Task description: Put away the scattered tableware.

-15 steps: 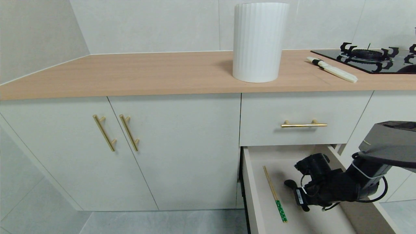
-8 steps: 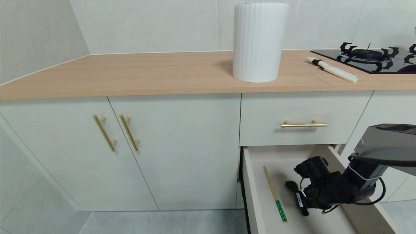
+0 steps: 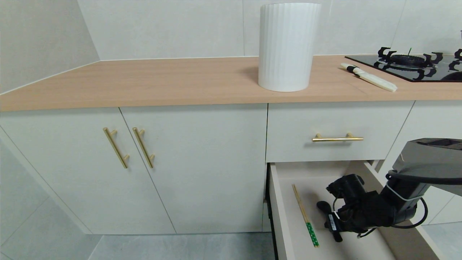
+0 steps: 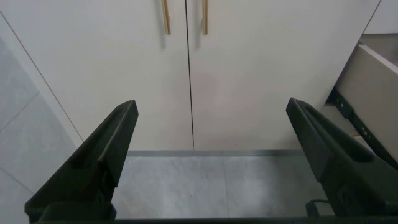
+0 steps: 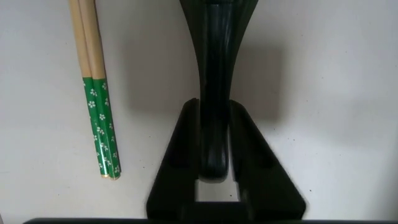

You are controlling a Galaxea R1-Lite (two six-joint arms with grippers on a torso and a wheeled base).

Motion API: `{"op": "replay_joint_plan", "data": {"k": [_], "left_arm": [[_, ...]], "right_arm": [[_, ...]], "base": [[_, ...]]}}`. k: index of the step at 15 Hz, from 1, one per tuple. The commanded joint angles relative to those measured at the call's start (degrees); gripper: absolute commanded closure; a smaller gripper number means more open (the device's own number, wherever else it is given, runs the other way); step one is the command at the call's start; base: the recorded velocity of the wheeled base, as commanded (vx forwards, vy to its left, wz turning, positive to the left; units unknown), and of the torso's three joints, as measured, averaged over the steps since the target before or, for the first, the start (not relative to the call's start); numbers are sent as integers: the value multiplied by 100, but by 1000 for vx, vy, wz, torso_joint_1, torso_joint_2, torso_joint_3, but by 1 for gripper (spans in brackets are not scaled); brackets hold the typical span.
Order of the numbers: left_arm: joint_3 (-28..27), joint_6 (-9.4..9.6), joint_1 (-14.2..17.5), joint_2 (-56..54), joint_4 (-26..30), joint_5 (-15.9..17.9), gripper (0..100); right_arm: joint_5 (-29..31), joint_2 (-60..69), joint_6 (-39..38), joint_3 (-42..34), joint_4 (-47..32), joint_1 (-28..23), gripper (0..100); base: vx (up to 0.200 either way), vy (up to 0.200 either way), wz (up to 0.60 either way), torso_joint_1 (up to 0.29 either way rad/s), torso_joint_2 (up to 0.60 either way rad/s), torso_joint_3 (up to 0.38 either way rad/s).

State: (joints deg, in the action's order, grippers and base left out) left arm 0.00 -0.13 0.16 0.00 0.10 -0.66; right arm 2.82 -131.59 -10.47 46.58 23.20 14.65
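My right gripper (image 3: 335,225) is inside the open lower drawer (image 3: 279,202), opening around the handle of a black spoon (image 3: 322,205). In the right wrist view the spoon handle (image 5: 214,74) runs between the fingers (image 5: 180,149) of the right gripper (image 5: 214,111), low over the drawer floor. A pair of wooden chopsticks (image 3: 305,216) with green patterned ends lies flat on the drawer floor beside the spoon (image 5: 94,93). A pale knife (image 3: 368,77) lies on the wooden countertop near the hob. My left gripper (image 4: 211,112) hangs open in front of the cabinet doors.
A tall white ribbed canister (image 3: 287,47) stands on the countertop (image 3: 162,81) above the drawers. A black gas hob (image 3: 408,63) is at the far right. The upper drawer with its gold handle (image 3: 337,138) is closed. Two cabinet doors with gold handles (image 3: 142,147) are to the left.
My right arm has sunk a little lower into the drawer with the spoon, then nearly stopped. The chopsticks and the things on the counter have not moved.
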Motion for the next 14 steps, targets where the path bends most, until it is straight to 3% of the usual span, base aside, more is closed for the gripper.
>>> {"op": "replay_joint_plan", "data": {"k": [1,8,12,14], "left_arm": [[0,5,2,0,-1,-4,0],[0,-4,2,0,-1,-4,0],[0,-4,2,0,-1,-4,0],[0,5,2,0,-1,-4,0]], "right_arm": [[0,1,1,0,0,2,0],[-9,476,-34,-149,-26,11,0],[-27,2067,-25,-624,-123,-6,0],[-53,2910,-16,-624,-641,-6,0]], "base": [[0,0,0,0,0,0],[0,0,0,0,0,0],[0,0,0,0,0,0],[0,0,0,0,0,0]]}}
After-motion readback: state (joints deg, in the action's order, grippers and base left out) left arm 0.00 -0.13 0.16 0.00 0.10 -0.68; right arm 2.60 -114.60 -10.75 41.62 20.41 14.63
